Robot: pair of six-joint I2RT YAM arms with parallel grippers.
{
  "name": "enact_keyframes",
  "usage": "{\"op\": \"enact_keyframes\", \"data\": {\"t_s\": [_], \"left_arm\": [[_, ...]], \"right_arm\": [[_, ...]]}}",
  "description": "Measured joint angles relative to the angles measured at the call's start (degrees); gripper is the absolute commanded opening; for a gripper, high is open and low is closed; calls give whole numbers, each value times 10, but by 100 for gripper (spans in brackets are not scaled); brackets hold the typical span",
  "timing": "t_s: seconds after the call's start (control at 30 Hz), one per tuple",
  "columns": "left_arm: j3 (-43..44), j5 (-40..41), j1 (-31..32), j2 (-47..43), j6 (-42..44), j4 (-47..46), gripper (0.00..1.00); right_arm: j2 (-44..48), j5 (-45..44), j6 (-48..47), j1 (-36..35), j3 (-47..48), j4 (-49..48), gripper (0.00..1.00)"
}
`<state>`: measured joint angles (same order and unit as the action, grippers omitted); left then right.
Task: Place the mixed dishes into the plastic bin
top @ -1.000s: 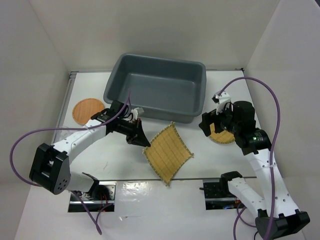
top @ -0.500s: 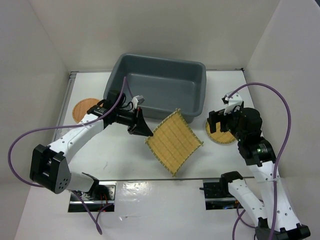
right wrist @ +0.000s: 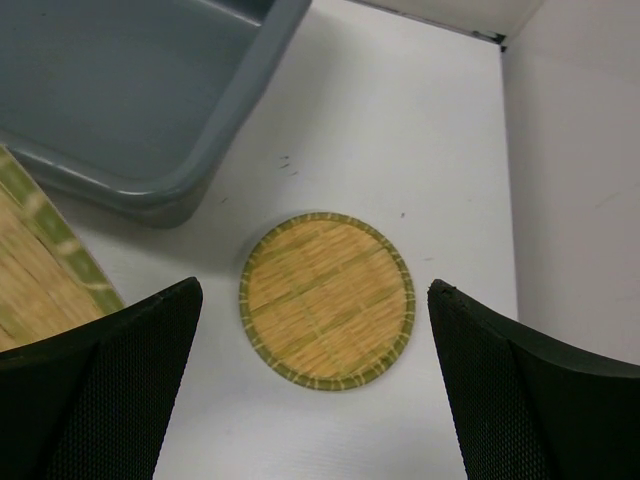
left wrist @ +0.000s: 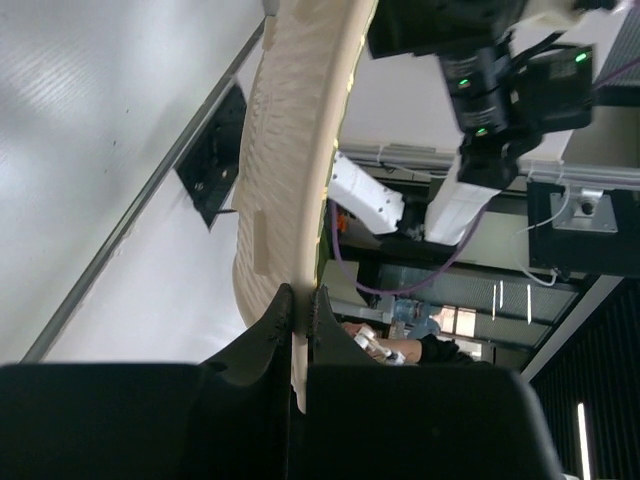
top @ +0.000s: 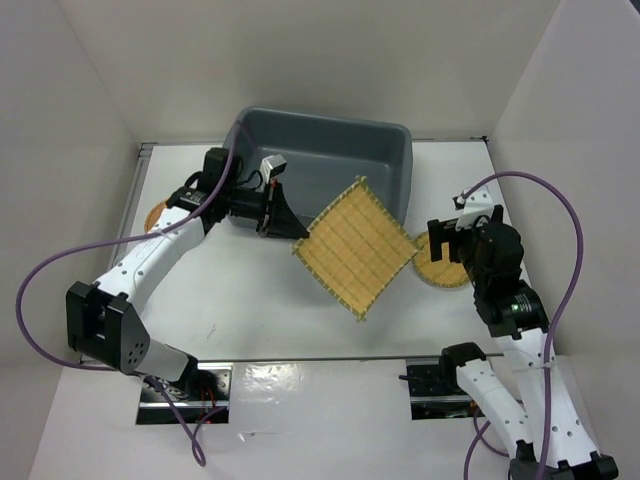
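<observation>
My left gripper (top: 290,229) is shut on a corner of the square tan woven plate (top: 358,246) and holds it in the air, tilted, over the front rim of the dark grey plastic bin (top: 330,138). In the left wrist view the plate's edge (left wrist: 295,150) runs up from between my shut fingertips (left wrist: 278,312). My right gripper (top: 443,243) is open above the small round tan woven plate (right wrist: 327,299), which lies on the table between the two fingers (right wrist: 110,370). The round orange-brown plate (top: 154,218) lies at the far left, mostly hidden by my left arm. No clear cups show.
The bin's front right corner (right wrist: 170,205) and a corner of the square plate (right wrist: 45,270) show in the right wrist view. White walls enclose the table on the left, back and right. Mounting plates (top: 185,385) sit at the near edge.
My left gripper has lifted the square woven plate up and back toward the bin, from the table's middle to over the bin's front rim. My right arm shifted slightly above the round woven plate.
</observation>
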<state>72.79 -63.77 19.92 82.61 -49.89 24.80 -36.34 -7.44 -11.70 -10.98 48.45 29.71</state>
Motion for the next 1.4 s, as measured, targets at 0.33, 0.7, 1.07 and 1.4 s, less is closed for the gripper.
{"op": "enact_keyframes", "data": {"t_s": [0.33,0.7,1.07,1.4], "left_arm": [[114,-21,-72,60,-41,-33,0],[272,-17,-119,223,-70,-58,0],[343,9,-130,355,-93,-82,0],[372,59,-132,466,-104,-101,0]], "right_arm": [[44,-90,-26,0,-67,-32,95],[10,-135,-27,-17,-77,-41,95],[13,-159,-21,-29,-78,-55,95],[10,-174,-16,-57,-84,-62,95]]}}
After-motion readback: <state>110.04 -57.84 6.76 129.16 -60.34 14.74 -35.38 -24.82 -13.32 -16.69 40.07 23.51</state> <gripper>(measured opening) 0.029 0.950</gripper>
